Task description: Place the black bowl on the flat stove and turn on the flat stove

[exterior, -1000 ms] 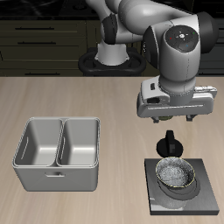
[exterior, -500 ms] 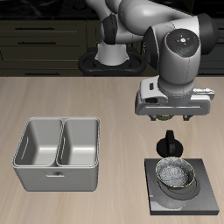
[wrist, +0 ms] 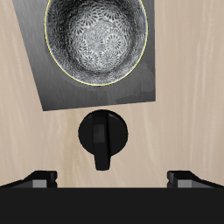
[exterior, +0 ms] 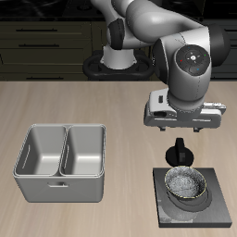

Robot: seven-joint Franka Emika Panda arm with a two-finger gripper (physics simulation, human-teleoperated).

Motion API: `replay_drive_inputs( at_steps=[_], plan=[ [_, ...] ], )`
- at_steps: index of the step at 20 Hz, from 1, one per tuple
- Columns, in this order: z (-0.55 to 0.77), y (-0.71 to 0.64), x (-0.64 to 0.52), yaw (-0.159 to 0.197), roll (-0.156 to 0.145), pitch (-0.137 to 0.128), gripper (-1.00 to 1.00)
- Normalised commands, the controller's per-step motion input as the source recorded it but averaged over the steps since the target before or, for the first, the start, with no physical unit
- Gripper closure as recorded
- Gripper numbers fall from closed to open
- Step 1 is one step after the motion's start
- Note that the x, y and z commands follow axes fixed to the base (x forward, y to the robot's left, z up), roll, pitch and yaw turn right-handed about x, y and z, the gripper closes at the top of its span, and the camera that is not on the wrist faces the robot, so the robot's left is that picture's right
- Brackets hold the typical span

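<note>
- Exterior view: the arm [exterior: 153, 28] reaches from the upper middle of the frame down to the right, and its gripper [exterior: 183, 123] hangs at centre right, above the table [exterior: 74, 102].
- The fingertips show just under the two ends of the wrist body here, so this view tells that they stand far apart.
- Just below the gripper in the frame sits the knob [exterior: 179, 153], black, with its handle pointing up the frame away from the stove.
- The stove [exterior: 215, 213], a flat dark grey slab, lies in the lower right corner.
- The bowl [exterior: 185, 185] stands on the stove, upright, dark outside and speckled grey-white inside, with a thin yellow-green line along its rim.
- A grey caddy [exterior: 61, 186] with 2 compartments sits at lower left, well apart from the stove.
- Wrist view: the bowl [wrist: 96, 37] is seen from straight above, sitting on the grey stove plate [wrist: 57, 92].
- The knob [wrist: 104, 136] lies beside the plate's edge, on the wood, its handle pointing away from the bowl.
- The 2 fingertips [wrist: 39, 178] show far apart with nothing between them: the gripper [wrist: 112, 179] is spread wide and touches neither knob nor bowl.
</note>
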Motion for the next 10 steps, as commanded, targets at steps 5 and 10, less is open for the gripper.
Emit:
replay_drive_inputs(
  at_steps=[5, 10],
  plan=[
    [-0.21, 0.10, -0.10, -0.004, -0.007, 0.025, -1.00],
    [-0.21, -0.04, -0.12, 0.038, -0.034, -0.010, -1.00]
  ],
)
